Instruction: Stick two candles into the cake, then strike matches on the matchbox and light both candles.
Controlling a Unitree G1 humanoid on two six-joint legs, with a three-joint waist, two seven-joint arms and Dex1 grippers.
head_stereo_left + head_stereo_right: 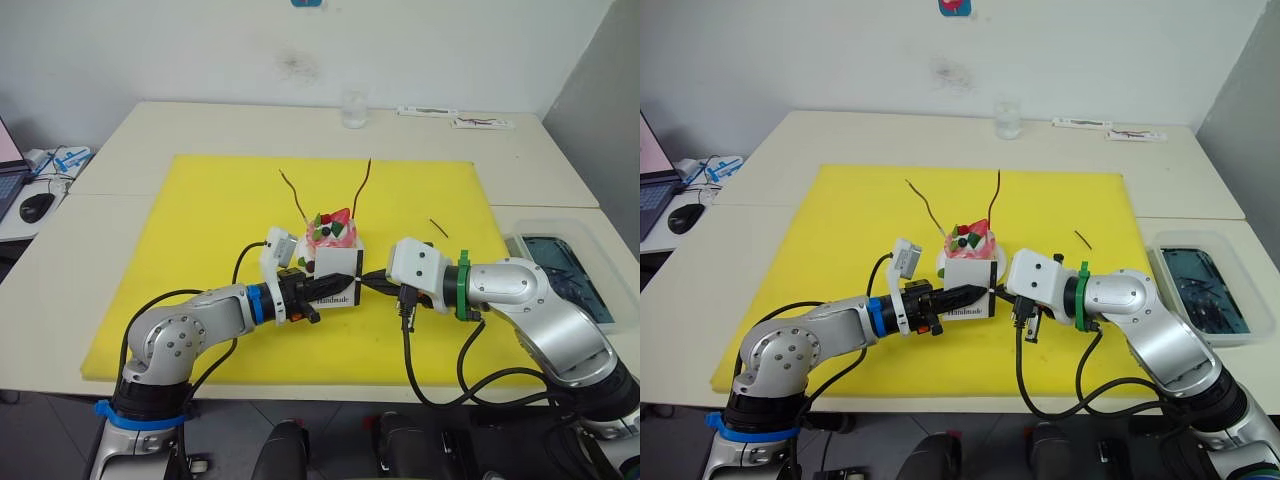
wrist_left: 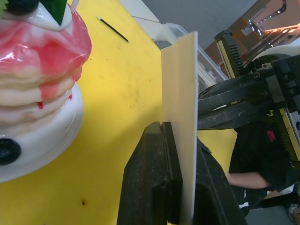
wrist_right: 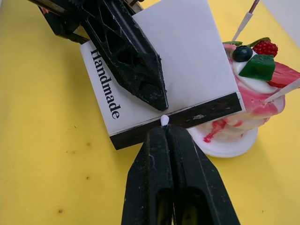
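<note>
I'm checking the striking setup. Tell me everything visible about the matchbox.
The matchbox is a flat white box printed "Handmade" with a black striking strip along one edge. It stands on edge above the yellow mat, just in front of the cake, clamped by the left gripper. The right gripper presses a white match tip against the strip.

Office, pale desks [image 1: 250,125], laptop [image 1: 8,165], mouse [image 1: 36,207]

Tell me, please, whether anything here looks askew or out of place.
Slightly: the two candles stand in the cake leaning apart, not upright. One match lies alone on the yellow mat, right of the cake.
</note>
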